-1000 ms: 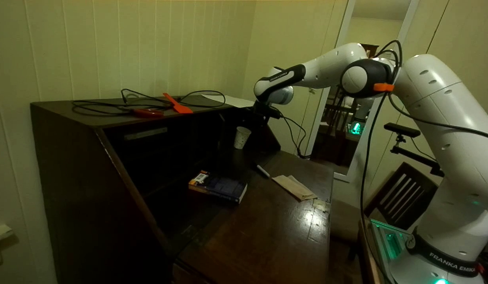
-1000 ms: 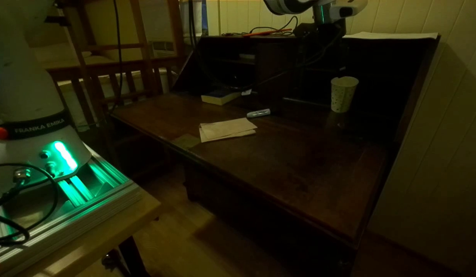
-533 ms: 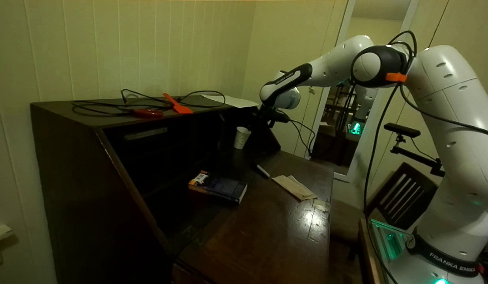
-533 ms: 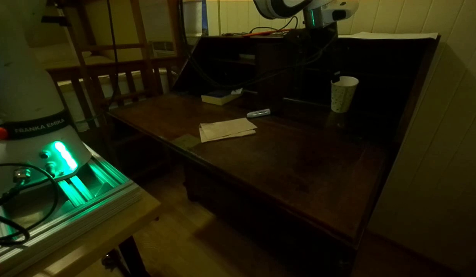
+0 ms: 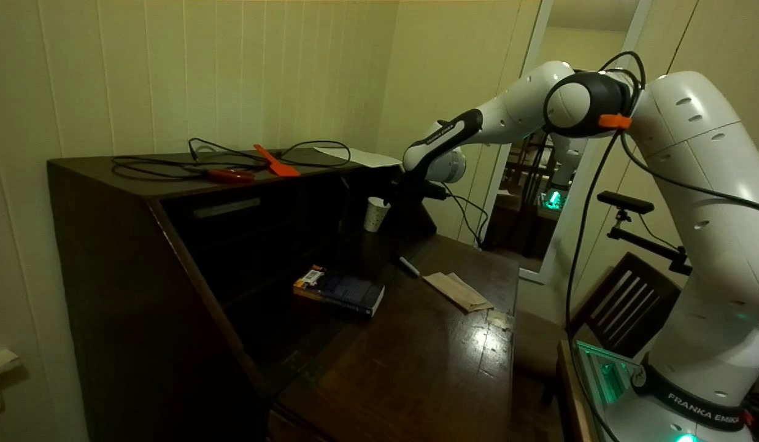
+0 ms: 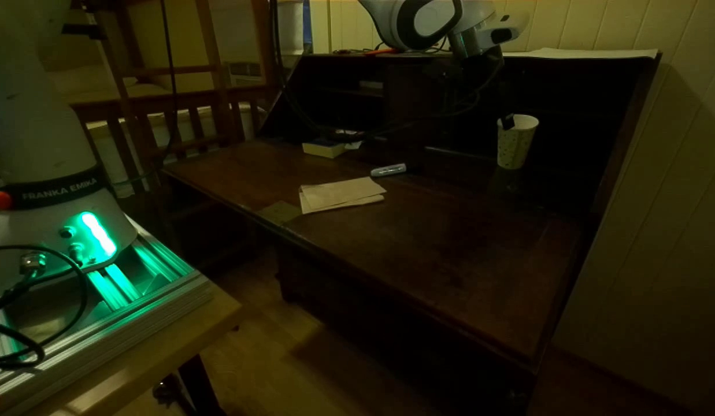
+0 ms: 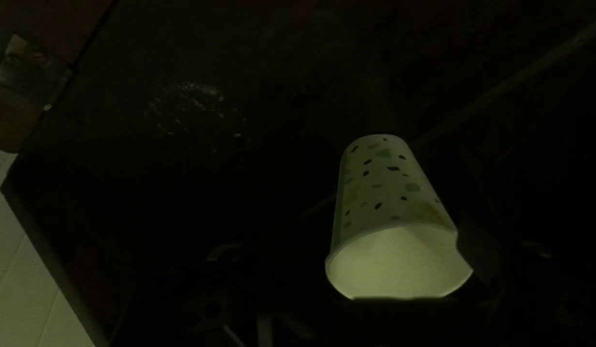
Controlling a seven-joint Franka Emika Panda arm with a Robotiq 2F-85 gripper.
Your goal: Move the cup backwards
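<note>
The hand [image 6: 510, 119], apparently spread apart, hung at the rim of the cup [image 7: 382, 190], right of the wrist view's centre. A centred, gentle squeeze seemed best.

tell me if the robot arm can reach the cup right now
Probably yes: in an exterior view a gripper fingertip overlaps the cup at the rim, with no obstacle showing.
</note>
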